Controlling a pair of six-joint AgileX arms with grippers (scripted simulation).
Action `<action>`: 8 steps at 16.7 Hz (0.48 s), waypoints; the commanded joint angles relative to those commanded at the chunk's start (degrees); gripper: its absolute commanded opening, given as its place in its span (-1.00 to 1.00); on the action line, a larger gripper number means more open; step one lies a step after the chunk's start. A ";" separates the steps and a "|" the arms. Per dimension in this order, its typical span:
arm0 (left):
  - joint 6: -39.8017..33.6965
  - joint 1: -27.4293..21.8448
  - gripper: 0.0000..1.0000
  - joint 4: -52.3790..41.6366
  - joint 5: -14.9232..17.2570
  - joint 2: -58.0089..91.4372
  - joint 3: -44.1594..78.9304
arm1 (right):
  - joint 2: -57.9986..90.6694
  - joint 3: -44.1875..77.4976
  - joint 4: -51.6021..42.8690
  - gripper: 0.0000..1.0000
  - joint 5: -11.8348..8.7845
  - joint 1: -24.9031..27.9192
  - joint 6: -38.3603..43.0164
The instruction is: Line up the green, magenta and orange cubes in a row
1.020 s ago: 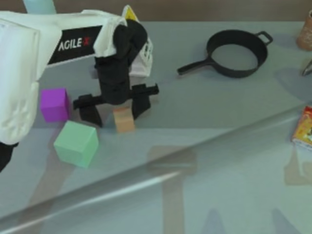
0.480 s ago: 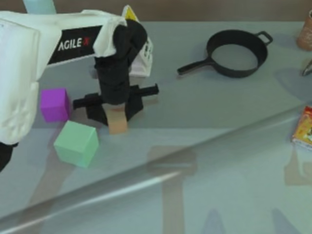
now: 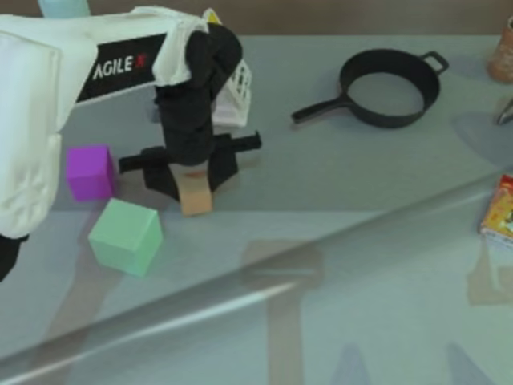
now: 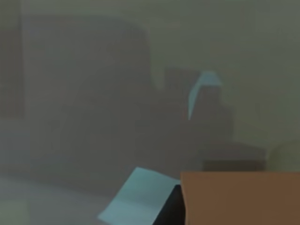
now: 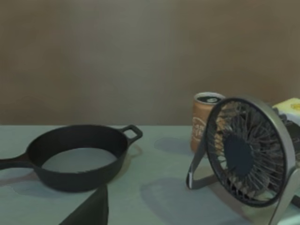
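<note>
My left gripper (image 3: 193,181) points down over the table's left half and is shut on the small light orange cube (image 3: 195,198). In the left wrist view that orange cube (image 4: 239,199) fills the lower corner beside one dark finger (image 4: 171,211). The magenta cube (image 3: 89,171) rests on the table to the left of the gripper. The larger mint-green cube (image 3: 126,236) sits in front of it, turned at an angle. Neither of those two touches the gripper. My right arm is outside the top view, parked by the fan.
A black frying pan (image 3: 390,87) lies at the back right, its handle pointing left. A white and yellow object (image 3: 234,95) stands behind my left arm. A can (image 5: 206,119) and a small fan (image 5: 248,150) stand at the far right. A colourful box (image 3: 498,210) sits at the right edge.
My left gripper's fingers stood open on either side of the orange cube a second ago. They have since closed on it, and the cube has shifted slightly left with the gripper.
</note>
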 joint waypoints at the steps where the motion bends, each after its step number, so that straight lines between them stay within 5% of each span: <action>1: -0.06 0.18 -1.00 -1.93 -0.01 -0.49 1.34 | 0.00 0.00 0.00 1.00 0.00 0.00 0.00; 8: -0.09 0.97 -1.00 -11.00 -0.02 -3.26 7.57 | 0.00 0.00 0.00 1.00 0.00 0.00 0.00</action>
